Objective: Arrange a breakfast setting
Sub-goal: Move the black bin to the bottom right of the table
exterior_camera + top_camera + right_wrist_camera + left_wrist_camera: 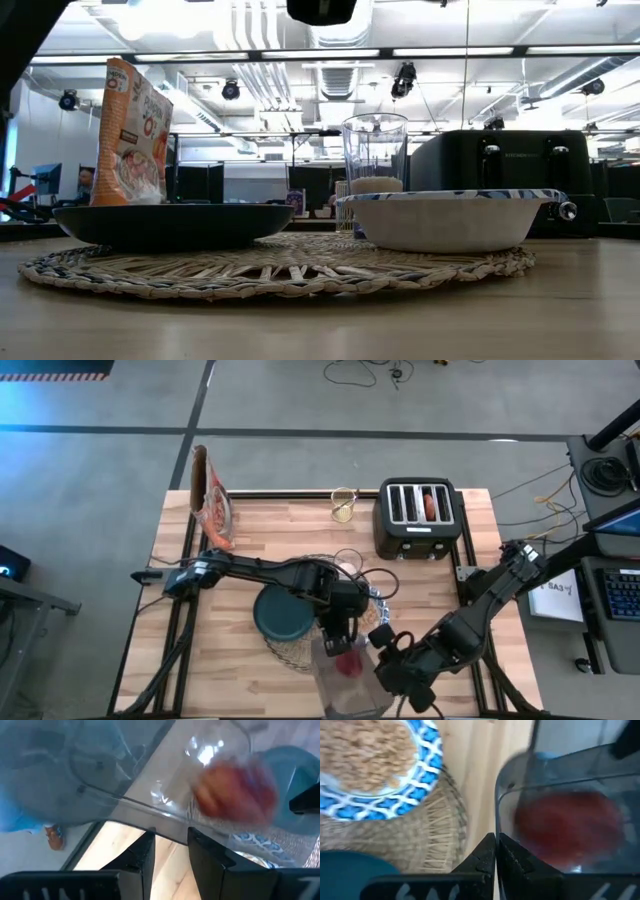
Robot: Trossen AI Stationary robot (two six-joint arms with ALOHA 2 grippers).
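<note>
Lab, exposed ceiling ducts point(320, 60), monitors point(45, 180)
</note>
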